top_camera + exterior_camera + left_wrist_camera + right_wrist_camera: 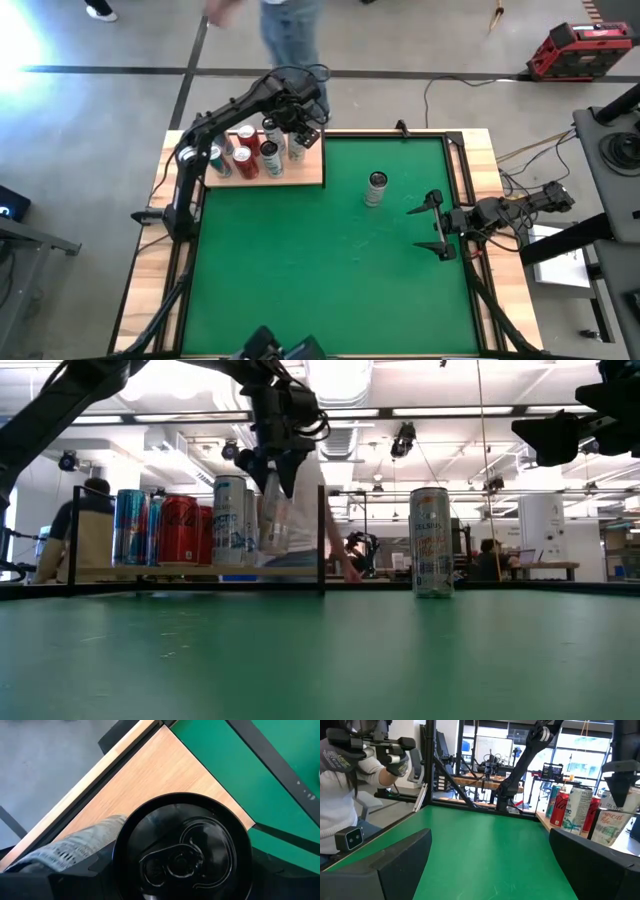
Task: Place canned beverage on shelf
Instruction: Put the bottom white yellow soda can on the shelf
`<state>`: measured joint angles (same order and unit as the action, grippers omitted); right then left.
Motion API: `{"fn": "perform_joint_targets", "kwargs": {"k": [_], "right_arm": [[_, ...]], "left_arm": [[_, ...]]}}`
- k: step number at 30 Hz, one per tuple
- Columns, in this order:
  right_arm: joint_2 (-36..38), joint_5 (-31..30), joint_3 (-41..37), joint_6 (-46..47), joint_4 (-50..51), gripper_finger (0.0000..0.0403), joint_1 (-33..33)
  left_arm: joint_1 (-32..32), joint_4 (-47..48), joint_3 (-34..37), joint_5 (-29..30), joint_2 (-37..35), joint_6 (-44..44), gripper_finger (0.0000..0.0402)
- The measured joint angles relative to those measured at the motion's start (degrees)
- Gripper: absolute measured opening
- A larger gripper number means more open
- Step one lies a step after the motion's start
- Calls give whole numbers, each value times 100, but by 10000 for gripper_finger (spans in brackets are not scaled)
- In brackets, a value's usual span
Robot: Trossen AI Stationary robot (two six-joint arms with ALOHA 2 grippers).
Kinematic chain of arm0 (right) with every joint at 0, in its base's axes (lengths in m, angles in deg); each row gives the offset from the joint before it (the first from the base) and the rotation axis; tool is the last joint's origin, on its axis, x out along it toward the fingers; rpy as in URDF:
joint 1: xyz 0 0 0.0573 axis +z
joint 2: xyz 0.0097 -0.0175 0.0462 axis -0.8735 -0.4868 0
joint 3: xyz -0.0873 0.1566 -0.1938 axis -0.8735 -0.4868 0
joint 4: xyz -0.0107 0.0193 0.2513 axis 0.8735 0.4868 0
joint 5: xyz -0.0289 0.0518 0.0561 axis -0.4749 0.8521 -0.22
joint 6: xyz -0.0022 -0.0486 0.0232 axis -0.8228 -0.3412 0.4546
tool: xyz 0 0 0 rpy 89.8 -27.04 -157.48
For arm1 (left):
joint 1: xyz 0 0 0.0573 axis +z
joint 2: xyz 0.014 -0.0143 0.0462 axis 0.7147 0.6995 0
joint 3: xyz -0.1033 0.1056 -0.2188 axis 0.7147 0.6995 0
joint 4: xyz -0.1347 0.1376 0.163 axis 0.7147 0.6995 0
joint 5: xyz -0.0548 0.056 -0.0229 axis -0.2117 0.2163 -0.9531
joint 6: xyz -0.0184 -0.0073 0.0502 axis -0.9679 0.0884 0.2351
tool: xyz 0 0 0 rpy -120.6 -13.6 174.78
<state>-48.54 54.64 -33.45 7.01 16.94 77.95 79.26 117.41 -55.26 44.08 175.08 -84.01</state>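
My left tool (296, 128) hung over shelf (310, 175) at bench's far left, clenched on pale can (273, 520), held tilted, bottom just above board. Other cans (245, 158) stood upright in cluster on shelf beside it. Lone can (376, 187) stood upright mid green mat (330, 270). My right tool (432, 225) waited at right edge, released, fingers wide.
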Motion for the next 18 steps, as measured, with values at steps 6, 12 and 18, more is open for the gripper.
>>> {"fn": "perform_joint_targets", "kwargs": {"k": [6,12,18], "right_arm": [[0,-1,1,0,0,396,0],[0,-1,0,-2,0,396,0],[0,-1,0,-2,0,396,0]], "left_arm": [[-55,61,21,164,-190,-136,255],[-113,117,28,203,-213,-230,255],[-187,291,37,336,-288,-357,255]]}}
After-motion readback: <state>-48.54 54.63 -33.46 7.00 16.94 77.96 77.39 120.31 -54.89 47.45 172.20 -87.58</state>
